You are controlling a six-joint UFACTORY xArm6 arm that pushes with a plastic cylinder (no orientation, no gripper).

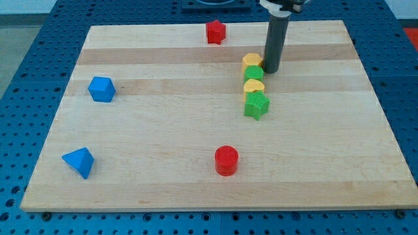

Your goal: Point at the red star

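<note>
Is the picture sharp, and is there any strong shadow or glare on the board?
Camera view: sharp across the board, lighting soft and even, no glare; only faint shadows beside blocks such as the red cylinder; my tip is crisp; the red star reads clearly.

My tip (270,69) sits just right of the yellow block (252,62). The red star (215,31) is further up the view and to their left, well apart from both.
</note>
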